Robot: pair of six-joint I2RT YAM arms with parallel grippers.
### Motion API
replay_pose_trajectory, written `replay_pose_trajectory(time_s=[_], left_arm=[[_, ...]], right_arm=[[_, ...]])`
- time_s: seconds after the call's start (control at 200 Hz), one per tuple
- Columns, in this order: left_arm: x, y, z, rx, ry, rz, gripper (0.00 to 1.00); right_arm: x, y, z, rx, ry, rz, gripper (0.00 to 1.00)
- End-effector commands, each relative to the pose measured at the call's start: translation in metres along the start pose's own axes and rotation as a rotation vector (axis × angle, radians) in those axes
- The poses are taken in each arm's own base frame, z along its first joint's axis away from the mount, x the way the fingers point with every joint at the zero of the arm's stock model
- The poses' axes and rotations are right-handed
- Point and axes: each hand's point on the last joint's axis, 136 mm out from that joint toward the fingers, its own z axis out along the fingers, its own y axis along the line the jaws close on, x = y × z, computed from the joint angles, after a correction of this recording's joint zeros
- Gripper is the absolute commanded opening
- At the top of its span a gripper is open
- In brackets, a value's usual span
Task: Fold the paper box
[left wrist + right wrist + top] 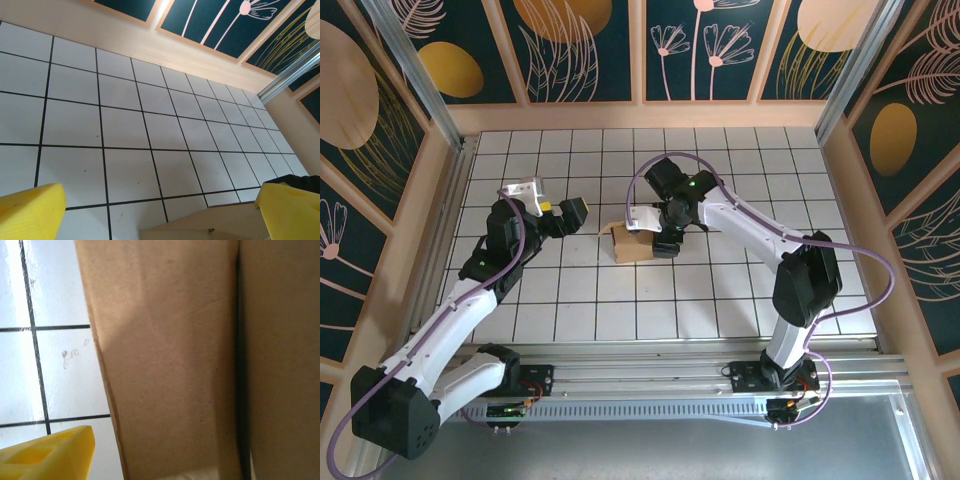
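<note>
Hanging agape, left claw (565, 212) faces paper box (630, 246), bare tiles (582, 262) between.

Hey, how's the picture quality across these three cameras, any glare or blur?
Top external: evenly lit and sharp, the paper box clear. Left wrist: tiles crisp, the yellow fingers slightly soft up close. Right wrist: the box sits very close and soft, with bright glare on the tiles at upper left.
</note>
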Motion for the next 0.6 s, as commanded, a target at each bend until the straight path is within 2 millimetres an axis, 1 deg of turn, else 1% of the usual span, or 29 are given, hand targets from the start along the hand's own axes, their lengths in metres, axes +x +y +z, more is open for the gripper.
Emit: replay_pose_trajectory(time_s=[0.0,0.1,0.19,0.295,0.395,0.481,0.596], left_arm=[[0.000,-0.003,0.004,0.021,0.001,-0.004,0.99],[0.005,-0.001,0.008,0.023,0.019,-0.011,0.99],[0.010,-0.002,0.011,0.035,0.038,-0.012,0.99],[0.013,-0.011,0.014,0.083,0.065,0.008,0.99],[0.015,-0.019,0.016,0.121,0.091,0.029,0.99],[0.014,-0.019,0.015,0.116,0.097,0.039,0.98],[0.011,-0.021,0.012,0.114,0.098,0.056,0.93]], right_arm=[[-0.008,-0.005,-0.015,0.034,-0.069,0.004,0.79],[-0.014,-0.012,-0.023,0.060,-0.107,0.020,0.81],[-0.015,-0.020,-0.026,0.080,-0.119,0.054,0.82],[-0.017,-0.029,-0.029,0.090,-0.133,0.095,0.83],[-0.023,-0.039,-0.035,0.103,-0.171,0.145,0.83],[-0.035,-0.046,-0.049,0.106,-0.247,0.174,0.83],[-0.046,-0.052,-0.070,0.123,-0.371,0.215,0.83]])
